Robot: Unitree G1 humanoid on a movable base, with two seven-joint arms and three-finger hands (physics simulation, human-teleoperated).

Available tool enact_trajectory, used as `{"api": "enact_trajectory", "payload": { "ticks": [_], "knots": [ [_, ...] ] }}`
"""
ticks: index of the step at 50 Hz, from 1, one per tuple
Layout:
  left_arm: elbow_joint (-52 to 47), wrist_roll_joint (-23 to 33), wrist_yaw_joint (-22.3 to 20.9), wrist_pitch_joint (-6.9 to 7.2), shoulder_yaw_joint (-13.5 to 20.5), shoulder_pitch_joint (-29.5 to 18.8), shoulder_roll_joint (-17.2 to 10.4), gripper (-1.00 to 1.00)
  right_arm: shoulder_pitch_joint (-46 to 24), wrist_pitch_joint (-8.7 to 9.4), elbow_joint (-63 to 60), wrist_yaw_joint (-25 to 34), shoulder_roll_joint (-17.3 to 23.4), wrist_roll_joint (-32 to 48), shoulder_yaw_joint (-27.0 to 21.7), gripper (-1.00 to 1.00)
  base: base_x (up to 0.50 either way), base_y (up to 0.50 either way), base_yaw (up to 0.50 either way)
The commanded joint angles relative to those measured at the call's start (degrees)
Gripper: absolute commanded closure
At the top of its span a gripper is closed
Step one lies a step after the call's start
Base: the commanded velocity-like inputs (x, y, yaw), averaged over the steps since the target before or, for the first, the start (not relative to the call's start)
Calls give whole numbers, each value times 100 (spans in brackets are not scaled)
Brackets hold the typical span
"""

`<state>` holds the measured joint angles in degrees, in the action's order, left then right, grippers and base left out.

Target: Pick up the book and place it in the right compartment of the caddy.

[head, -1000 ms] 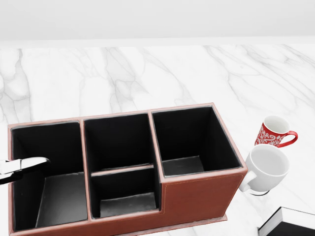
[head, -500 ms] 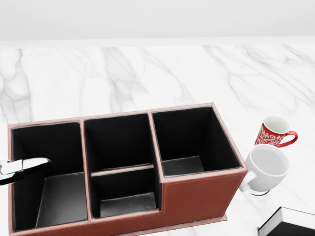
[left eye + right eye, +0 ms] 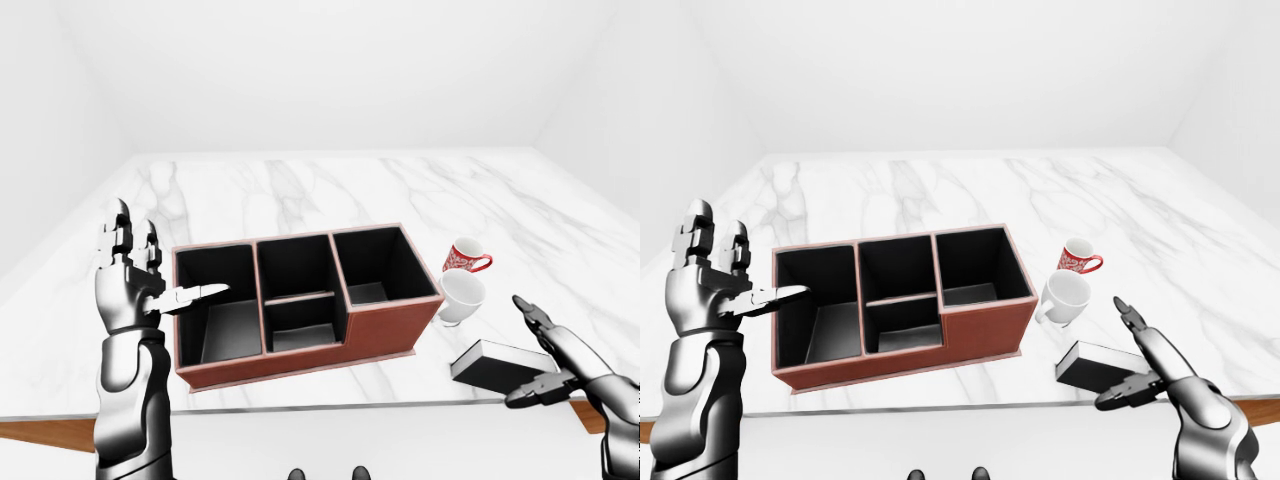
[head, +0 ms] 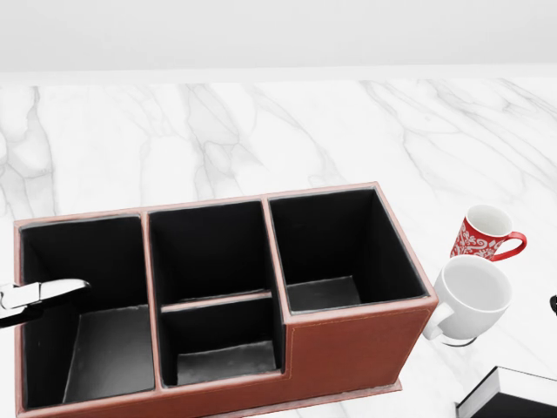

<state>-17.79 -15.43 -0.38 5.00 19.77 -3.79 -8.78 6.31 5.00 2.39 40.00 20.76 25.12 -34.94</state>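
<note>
The right hand (image 3: 1160,375) hangs open just right of the book (image 3: 1098,363), which lies flat on the white marble tabletop (image 3: 300,190), right of the caddy (image 3: 300,300). The left hand (image 3: 130,275), open, stands at the caddy's left end. Plain white walls surround.

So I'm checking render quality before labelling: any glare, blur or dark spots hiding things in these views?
Head view: sharp, evenly lit, no glare; the caddy compartments are black inside but their floors show; the book is cut off by the frame's bottom right corner. Left-eye view: crisp, soft shadows only; both mugs, the left hand and right hand read clearly.
</note>
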Motion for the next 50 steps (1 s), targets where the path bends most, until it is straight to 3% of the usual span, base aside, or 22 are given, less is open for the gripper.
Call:
{"api": "enact_trajectory", "payload": {
  "ticks": [1, 33, 34, 36, 50],
  "knots": [
    [10, -4, 7, 0, -3, -1, -3, -100, 51, 0, 247, 0, -10, 53, 106, -100, 0, 0, 0],
    [-25, 40, 3, 0, -24, 28, 20, -100, 279, 0, 1132, 0, 29, 221, 256, -100, 0, 0, 0],
    [-14, 48, 1, 0, -26, 27, 21, -100, 269, 0, 1159, 0, 36, 216, 256, -48, 0, 0, 0],
    [-25, 49, 2, 0, -28, 28, 23, -100, 271, 0, 1113, 0, 33, 209, 258, 100, 0, 0, 0],
    [51, 51, -3, 0, -27, 10, 17, -100, 268, 0, 1051, 0, 16, 194, 271, 100, 0, 0, 0]
  ]
}}
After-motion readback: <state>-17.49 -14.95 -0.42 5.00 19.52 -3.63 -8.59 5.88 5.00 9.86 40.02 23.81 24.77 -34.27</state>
